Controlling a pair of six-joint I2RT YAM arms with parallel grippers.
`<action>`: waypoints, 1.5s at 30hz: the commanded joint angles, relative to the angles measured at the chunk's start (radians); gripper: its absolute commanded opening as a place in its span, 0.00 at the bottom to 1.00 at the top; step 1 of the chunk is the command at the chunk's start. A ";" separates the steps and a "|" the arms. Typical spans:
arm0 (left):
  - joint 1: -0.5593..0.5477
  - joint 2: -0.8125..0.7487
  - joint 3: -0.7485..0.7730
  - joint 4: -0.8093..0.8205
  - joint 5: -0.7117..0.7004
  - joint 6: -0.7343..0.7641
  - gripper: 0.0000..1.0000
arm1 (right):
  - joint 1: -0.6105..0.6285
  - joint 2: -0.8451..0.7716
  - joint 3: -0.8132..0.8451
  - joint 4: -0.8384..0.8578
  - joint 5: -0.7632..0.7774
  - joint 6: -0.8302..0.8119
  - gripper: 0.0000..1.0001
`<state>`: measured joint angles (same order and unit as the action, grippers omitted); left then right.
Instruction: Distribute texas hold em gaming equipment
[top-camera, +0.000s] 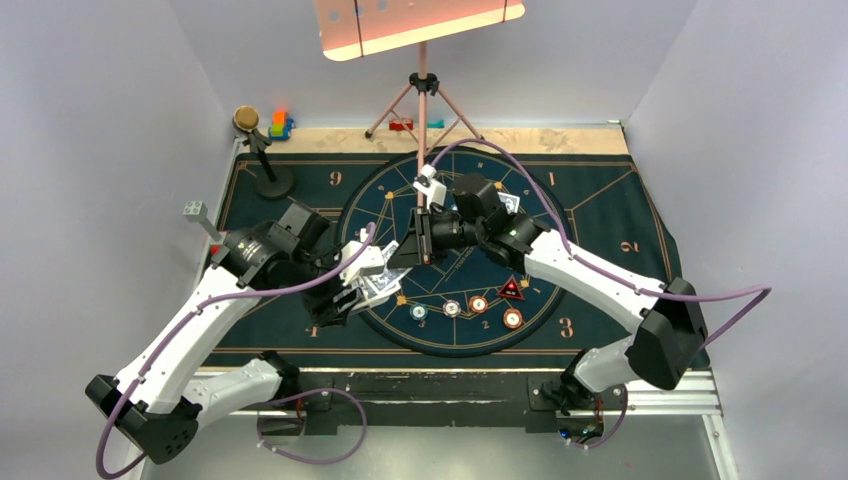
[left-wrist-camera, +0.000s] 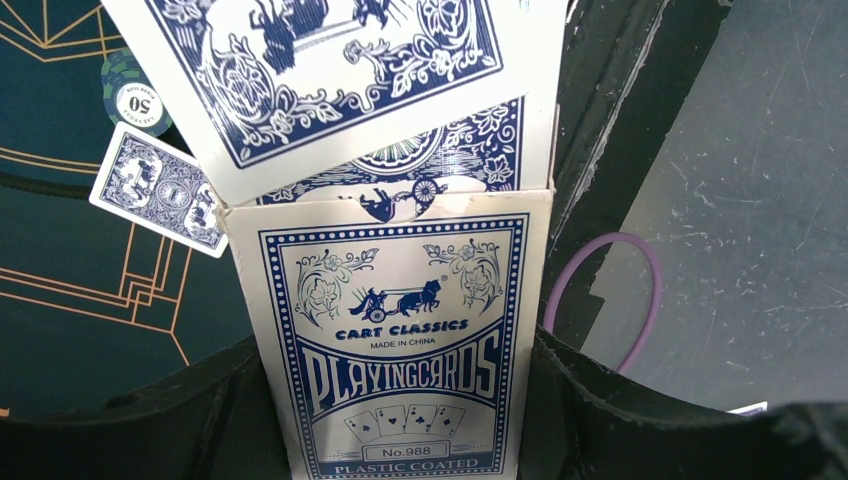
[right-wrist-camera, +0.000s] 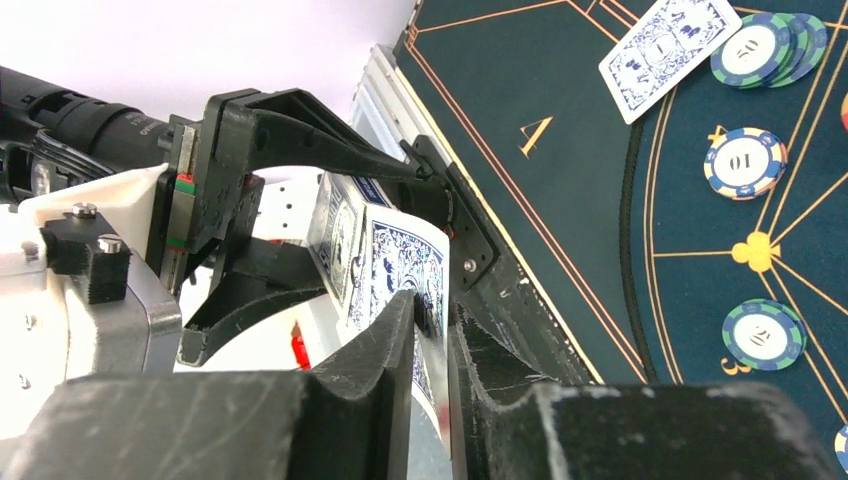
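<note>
My left gripper (top-camera: 358, 278) is shut on a blue-and-white playing-card box (left-wrist-camera: 400, 350), held between its jaws with the box's open end away from the wrist. My right gripper (top-camera: 418, 245) is closing on one card (right-wrist-camera: 400, 265) sticking out of that box; the same card fills the top of the left wrist view (left-wrist-camera: 320, 70). A single card (left-wrist-camera: 160, 188) lies face down on the mat beside a teal chip (left-wrist-camera: 135, 95). Teal (top-camera: 419, 313), white (top-camera: 452, 308) and orange (top-camera: 479, 303) chips and the red-edged triangular marker (top-camera: 511, 289) lie on the mat's circle.
The dark numbered mat (top-camera: 600, 200) covers the table. A pink tripod (top-camera: 425, 95) stands at the back centre. A black stand (top-camera: 268, 165) and toy blocks (top-camera: 280, 125) are at the back left. Another card (top-camera: 510, 203) lies by the right arm. The metal front rail (top-camera: 440, 385) borders the near edge.
</note>
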<state>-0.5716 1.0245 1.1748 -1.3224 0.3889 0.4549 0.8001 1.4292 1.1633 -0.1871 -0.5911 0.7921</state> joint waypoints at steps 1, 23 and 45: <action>0.004 -0.013 0.031 0.018 0.032 0.004 0.00 | -0.005 -0.045 0.056 -0.058 0.065 -0.037 0.16; 0.004 -0.014 0.036 0.012 0.033 0.007 0.00 | -0.274 -0.248 -0.096 -0.148 0.036 -0.064 0.00; 0.005 -0.014 0.043 0.003 0.039 0.006 0.00 | -0.400 -0.199 -0.537 -0.158 0.210 -0.148 0.00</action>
<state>-0.5716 1.0245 1.1748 -1.3239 0.3912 0.4553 0.4053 1.2499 0.6243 -0.3325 -0.4572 0.6746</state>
